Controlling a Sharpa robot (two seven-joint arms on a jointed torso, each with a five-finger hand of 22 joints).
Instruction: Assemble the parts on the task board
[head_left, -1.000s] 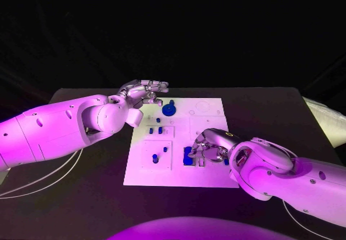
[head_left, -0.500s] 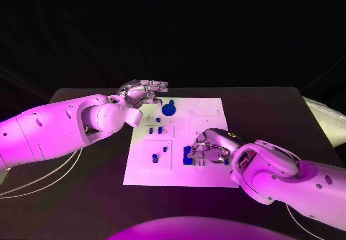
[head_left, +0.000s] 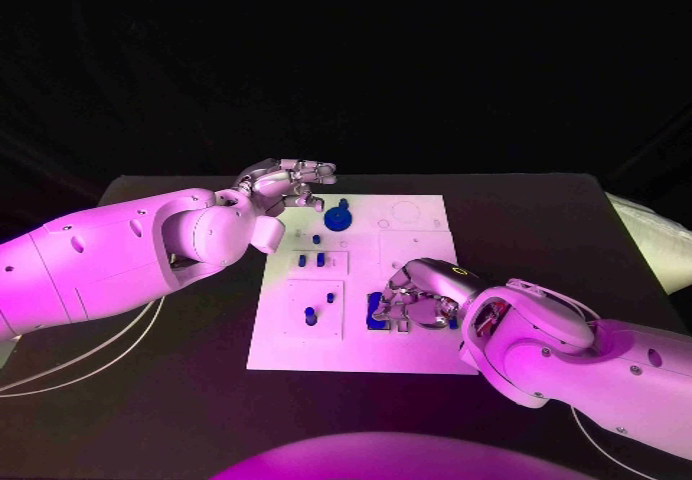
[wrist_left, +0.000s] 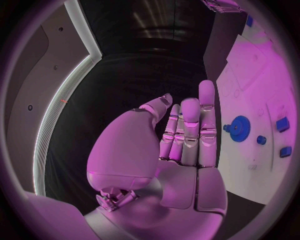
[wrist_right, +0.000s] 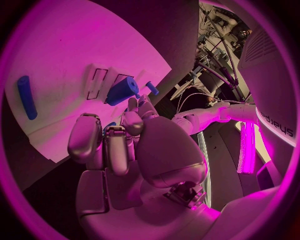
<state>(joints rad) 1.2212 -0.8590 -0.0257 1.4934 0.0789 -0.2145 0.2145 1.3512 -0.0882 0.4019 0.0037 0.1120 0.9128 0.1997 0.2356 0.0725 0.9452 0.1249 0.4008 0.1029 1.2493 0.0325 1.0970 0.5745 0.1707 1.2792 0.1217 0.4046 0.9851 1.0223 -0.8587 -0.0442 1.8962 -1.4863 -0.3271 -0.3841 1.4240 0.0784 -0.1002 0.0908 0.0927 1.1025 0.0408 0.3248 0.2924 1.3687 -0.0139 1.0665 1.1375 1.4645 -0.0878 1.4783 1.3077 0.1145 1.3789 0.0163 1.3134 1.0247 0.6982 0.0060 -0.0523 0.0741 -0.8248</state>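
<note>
- Since the earlier pictures, almost nothing has shifted: the right hand has edged only slightly over the near right part of the white rectangular task board, and the left hand has kept its place at the board's far left corner.
- Right hand: its fingers are curled down among the dark blue parts at the board's near right. The right wrist view shows its fingertips close against a blue block-shaped part, with a small blue peg just beside; whether it grips the block I cannot tell.
- Left hand: the left wrist view shows its fingers straight and close together, holding nothing, beside the board's edge.
- A round blue toothed gear lies on the board's far left area, near the left hand but apart from it.
- Small blue pegs stand in the recessed panels on the board's left half.
- A long blue rod-shaped part lies on the board, well apart from the right hand.
</note>
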